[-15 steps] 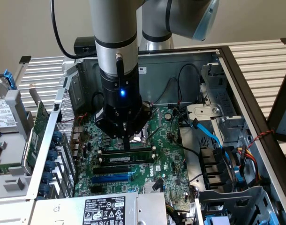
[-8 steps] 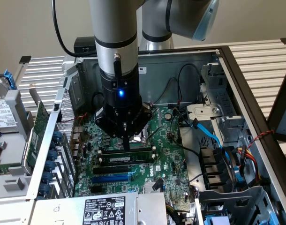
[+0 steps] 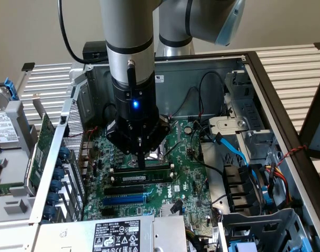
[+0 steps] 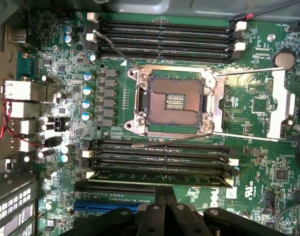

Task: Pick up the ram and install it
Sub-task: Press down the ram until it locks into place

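Observation:
The ram (image 3: 140, 178), a dark stick with a small white label, stands on edge in one of the long slots on the green motherboard (image 3: 183, 181). In the wrist view the ram (image 4: 160, 174) shows edge-on in the slot closest to the fingers, between white end clips. My gripper (image 3: 141, 166) points straight down over the stick's middle, with its black fingers (image 4: 165, 199) pressed together and nothing between them. Its tips sit at the ram's top edge; whether they touch it I cannot tell.
An uncovered CPU socket (image 4: 172, 101) with its lever raised lies between two banks of memory slots. A blue card slot (image 3: 126, 199) runs just in front of the ram. A green expansion card (image 3: 42, 152) stands outside the case wall; a blue cable (image 3: 234, 149) and drive bays crowd the exterior view's right.

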Motion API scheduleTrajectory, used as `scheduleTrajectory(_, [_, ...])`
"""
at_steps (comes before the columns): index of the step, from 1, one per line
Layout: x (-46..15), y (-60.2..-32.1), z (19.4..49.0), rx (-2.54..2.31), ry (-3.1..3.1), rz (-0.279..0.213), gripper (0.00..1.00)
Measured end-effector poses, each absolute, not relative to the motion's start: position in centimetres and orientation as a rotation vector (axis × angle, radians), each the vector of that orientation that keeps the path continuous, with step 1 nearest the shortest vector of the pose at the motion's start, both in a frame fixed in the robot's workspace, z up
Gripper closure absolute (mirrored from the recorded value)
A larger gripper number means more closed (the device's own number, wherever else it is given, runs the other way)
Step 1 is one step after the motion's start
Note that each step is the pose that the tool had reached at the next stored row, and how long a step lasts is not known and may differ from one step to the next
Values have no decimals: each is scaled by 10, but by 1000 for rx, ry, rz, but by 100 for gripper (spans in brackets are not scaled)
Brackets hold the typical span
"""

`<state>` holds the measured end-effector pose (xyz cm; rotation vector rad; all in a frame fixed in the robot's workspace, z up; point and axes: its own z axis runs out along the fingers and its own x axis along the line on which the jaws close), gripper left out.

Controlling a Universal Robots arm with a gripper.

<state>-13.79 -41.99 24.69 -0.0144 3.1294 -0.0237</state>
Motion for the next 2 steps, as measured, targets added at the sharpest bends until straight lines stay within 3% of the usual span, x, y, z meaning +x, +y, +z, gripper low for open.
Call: scheduleTrajectory(2, [-138, -420, 247, -14, 3129, -24, 90])
